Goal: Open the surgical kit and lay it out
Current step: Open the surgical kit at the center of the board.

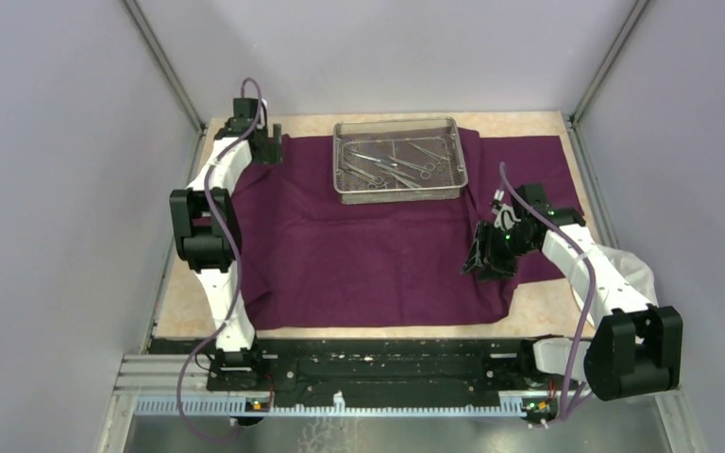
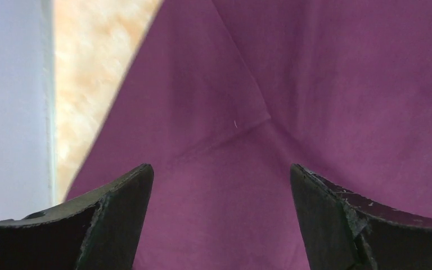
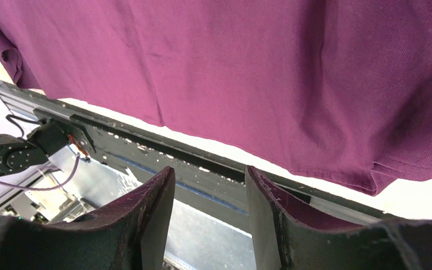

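Beige tabletop (image 1: 172, 304); purple cloth wrap (image 1: 368, 250) spread open over most of it. Left gripper (image 1: 266, 143) at the far-left cloth corner, fingers spread wide, empty. Wire-mesh tray (image 1: 396, 195) on the cloth, far centre, steel instruments (image 1: 392, 162) inside. Right gripper (image 1: 484, 257) over the near-right cloth, fingers parted, holding nothing.

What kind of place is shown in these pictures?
Likely a robot lab test cell: plain grey panel walls enclose a beige table, and two white arms are bolted to a black rail.
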Tool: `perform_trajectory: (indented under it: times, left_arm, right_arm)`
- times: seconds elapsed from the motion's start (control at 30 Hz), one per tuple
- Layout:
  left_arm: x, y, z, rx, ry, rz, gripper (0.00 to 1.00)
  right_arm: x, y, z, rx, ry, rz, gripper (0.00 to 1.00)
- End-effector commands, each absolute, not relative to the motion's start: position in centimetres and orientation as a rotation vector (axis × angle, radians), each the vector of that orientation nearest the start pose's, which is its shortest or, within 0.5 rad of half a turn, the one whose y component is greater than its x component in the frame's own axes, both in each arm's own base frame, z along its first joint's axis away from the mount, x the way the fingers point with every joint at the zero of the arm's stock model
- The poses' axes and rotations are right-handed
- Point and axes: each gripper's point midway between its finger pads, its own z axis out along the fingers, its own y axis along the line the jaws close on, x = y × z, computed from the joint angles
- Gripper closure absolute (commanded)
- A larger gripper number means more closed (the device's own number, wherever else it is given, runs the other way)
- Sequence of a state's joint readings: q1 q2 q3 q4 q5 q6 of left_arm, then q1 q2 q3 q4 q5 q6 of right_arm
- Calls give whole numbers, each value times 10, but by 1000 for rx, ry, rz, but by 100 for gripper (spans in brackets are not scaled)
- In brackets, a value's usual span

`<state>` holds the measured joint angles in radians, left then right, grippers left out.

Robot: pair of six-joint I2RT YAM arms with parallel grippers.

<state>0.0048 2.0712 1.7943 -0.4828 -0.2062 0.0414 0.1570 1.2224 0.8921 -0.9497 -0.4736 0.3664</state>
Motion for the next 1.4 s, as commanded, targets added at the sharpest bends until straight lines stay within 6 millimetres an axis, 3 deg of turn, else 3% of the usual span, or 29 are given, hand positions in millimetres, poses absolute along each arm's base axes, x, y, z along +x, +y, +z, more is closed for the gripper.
perform_trajectory:
  times: [0.0,0.13,0.27,0.47,0.57,0.7,0.8,0.9,1.1,1.27,1.33,1.37]
  left_arm:
    - [534,34,89,-121,2462,177,4]
    - [557,28,79,-115,2437,117,4]
    - [574,35,71,-146,2413,163,7]
    - [585,56,59,-159,2406,313,24]
    - [590,63,60,-138,2384,369,27]
    - [591,75,61,-119,2373,455,42]
    - [589,87,74,-155,2341,542,63]
    - [586,102,95,-187,2264,641,71]
    - [590,144,128,-194,2124,859,72]
    - [585,219,163,-286,1892,1281,80]
    - [571,243,190,-362,1763,1477,79]
    - [565,247,201,-380,1722,1530,73]
  right_arm:
    - [199,126,125,123,2840,777,50]
    - [196,126,122,117,2852,781,50]
    - [194,126,119,122,2861,789,50]
    - [194,125,118,126,2867,779,50]
    - [194,125,117,129,2872,775,51]
    - [196,126,116,141,2874,776,51]
    - [198,126,116,150,2873,777,51]
    - [198,126,116,158,2875,776,51]
    - [193,124,111,167,2902,765,51]
    - [185,122,106,161,2943,751,51]
    - [182,122,105,164,2952,756,51]
    - [181,122,106,165,2952,756,51]
